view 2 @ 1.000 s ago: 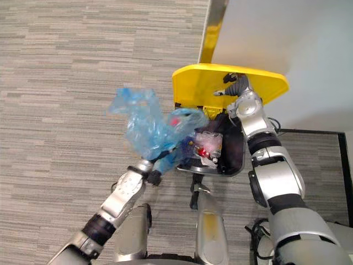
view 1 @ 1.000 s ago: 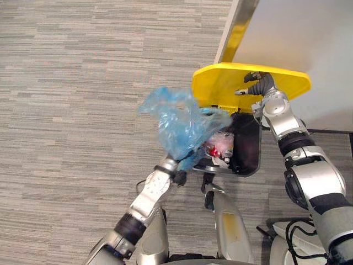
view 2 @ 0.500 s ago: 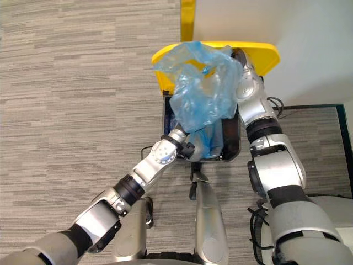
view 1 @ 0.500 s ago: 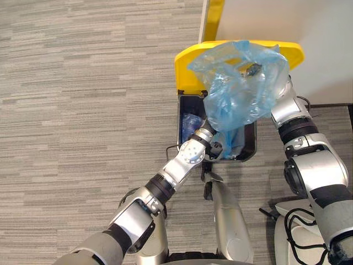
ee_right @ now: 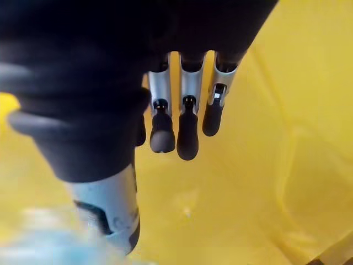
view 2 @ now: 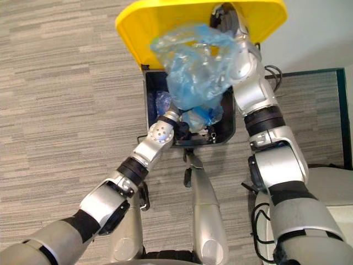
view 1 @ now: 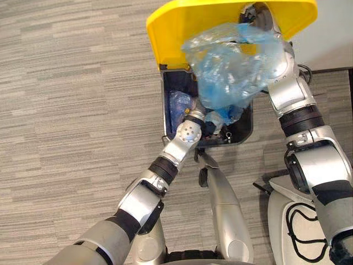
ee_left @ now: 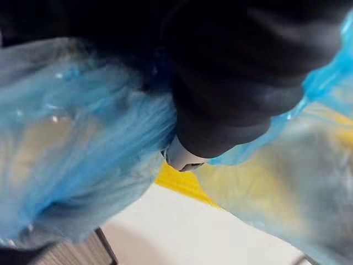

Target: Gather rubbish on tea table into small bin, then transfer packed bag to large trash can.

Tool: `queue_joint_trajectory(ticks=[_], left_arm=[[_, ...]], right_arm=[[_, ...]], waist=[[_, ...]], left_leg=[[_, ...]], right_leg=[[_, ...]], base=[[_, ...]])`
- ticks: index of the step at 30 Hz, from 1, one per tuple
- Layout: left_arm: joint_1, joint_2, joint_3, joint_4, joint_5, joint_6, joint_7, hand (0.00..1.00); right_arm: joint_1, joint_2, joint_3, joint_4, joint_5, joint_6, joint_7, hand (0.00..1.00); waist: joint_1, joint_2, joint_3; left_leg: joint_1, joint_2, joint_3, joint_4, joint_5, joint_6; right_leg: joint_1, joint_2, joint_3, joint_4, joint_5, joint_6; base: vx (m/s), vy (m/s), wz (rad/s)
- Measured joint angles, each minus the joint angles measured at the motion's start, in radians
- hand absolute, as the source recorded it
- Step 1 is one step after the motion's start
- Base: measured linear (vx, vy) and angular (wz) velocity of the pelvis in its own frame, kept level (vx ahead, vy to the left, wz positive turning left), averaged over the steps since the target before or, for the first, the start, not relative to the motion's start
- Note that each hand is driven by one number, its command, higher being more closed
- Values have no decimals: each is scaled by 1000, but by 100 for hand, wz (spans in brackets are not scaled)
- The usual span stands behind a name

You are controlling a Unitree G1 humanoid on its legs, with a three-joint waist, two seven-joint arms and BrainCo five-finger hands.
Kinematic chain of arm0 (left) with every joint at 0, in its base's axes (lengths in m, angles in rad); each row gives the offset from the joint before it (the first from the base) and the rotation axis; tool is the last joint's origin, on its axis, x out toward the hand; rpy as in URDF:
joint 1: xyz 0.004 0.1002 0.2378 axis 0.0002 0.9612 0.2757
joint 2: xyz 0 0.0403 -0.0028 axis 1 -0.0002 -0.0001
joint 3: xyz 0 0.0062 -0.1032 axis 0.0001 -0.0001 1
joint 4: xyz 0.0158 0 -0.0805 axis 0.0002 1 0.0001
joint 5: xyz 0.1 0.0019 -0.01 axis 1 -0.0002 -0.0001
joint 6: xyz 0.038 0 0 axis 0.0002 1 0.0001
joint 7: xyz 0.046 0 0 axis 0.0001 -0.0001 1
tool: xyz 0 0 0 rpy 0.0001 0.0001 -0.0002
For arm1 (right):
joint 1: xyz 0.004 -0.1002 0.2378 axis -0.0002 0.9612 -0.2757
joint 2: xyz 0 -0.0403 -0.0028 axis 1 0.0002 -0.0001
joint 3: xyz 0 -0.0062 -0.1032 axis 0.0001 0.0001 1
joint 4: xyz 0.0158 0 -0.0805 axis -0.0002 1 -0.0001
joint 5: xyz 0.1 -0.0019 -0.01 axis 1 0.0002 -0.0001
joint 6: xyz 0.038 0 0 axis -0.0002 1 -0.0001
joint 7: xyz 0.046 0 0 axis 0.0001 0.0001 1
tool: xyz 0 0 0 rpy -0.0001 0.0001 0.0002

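Overhead, the large trash can's yellow lid (view 1: 182,27) stands raised, and the right hand (ee_right: 185,105) is against its underside. Its fingers (ee_right: 186,135) are straight and side by side, with their dark tips at the yellow plastic and the thumb set apart from them. Below the lid, the dark body of the large trash can (view 1: 246,128) is open. The left hand (view 1: 208,126) reaches over the near rim into the opening. The blue rubbish bag (view 1: 231,66) rises from that hand and billows up above the opening, in front of the lid and across the right forearm. In the left wrist view the bag's blue film (ee_left: 83,138) wraps round the dark cover and hides the fingers, which are curled on the bag. More crumpled blue plastic (view 1: 179,104) lies inside the can on its left side. The can stands on grey striped carpet (view 1: 71,110) beside a white wall (view 1: 336,27).
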Motion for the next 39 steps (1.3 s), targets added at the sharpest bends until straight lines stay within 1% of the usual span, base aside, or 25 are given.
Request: queue_joint_trajectory(ticks=[2, 4, 5, 8, 12, 13, 16, 18, 22, 25, 31, 36, 39], left_arm=[[0, 10, 11, 30, 15, 3, 7, 100], [0, 16, 28, 65, 24, 16, 11, 100], [0, 20, 29, 80, 28, 18, 12, 100], [1, 25, 30, 115, 39, 22, 12, 100], [-5, 26, 31, 117, 59, 22, 10, 100], [-5, 26, 33, 120, 59, 22, 10, 0], [-7, 26, 41, 140, 81, 23, 8, 0], [-6, 23, 66, 161, 112, 35, 4, 0], [-6, 21, 69, 169, 175, 58, -45, 0], [4, 20, 68, 169, 216, 63, -59, 0], [58, 18, 66, 169, 235, 72, -80, 0], [100, 17, 59, 165, 234, 71, -80, 0], [106, 19, 22, 165, 231, 70, -81, 0]], right_arm=[[0, 0, 37, -1, -47, -8, -3, 0], [0, 1, 72, -3, -100, -23, -5, 0], [0, 2, 85, -5, -108, -30, -5, 0], [0, 3, 118, -19, -145, -30, -6, 0], [0, 4, 131, -74, -173, -33, -8, 0], [-1, 3, 145, -85, -178, -34, -17, 0], [-1, 4, 176, -85, -181, -36, -27, 0], [0, 3, 192, -120, -181, -36, -28, 0], [-1, 5, 196, -168, -180, -66, -28, 0], [0, 5, 196, -181, -178, -67, -27, 0], [17, 6, 208, -239, -170, -76, -23, 0], [66, 5, 234, -244, -169, -75, -1, 0], [103, 4, 245, -284, -170, -80, 23, 0]], waist=[[-1, 0, 0], [4, 0, 0], [4, 0, 0], [3, 0, 0], [2, 0, 0], [1, 0, 0], [1, -1, 0], [-1, -1, 0], [-1, -5, -1], [-1, -5, -1], [-1, -12, -3], [0, -34, -15], [2, -50, -25]], left_leg=[[-7, 1, 0, 0, 0, 0], [-17, 1, -2, 0, 0, 0], [-20, 1, -3, 0, 0, 0], [-29, 2, -3, 0, -1, 1], [-47, 6, -1, 3, -4, 5], [-55, 7, -1, 5, -5, 5], [-65, 11, 0, 8, -5, 5], [-65, 13, 5, 11, -7, 8], [-65, 12, 10, 24, -12, 13], [-62, 8, 9, 30, -12, 13], [-36, 9, 9, 37, -12, 14], [5, 10, 12, 37, -14, 16], [12, 11, 14, 35, -14, 16]], right_leg=[[-6, 0, 0, 0, 0, 0], [-14, 0, 0, 0, 0, 0], [-17, 0, 0, -1, 0, 0], [-20, 2, -1, -7, 6, -9], [-38, 1, 1, -7, 6, -9], [-45, 1, 1, -7, 6, -10], [-54, 2, -1, -2, 6, -10], [-54, 2, -1, 0, 6, -9], [-52, -1, 3, 5, 6, -9], [-50, -8, 2, 18, 1, -2], [-24, -10, 0, 27, -3, 3], [17, -12, 1, 23, -3, 3], [23, -11, 2, 23, -1, 1]], base=[[15, -13, 1], [30, -31, 4], [33, -31, 3], [35, -17, 1], [28, -14, 0], [39, -14, 0], [50, -16, 1], [42, -4, -2], [9, 1, -1], [-3, -8, 4], [-1, -3, 1], [-13, -9, 0], [-8, -25, -1]])
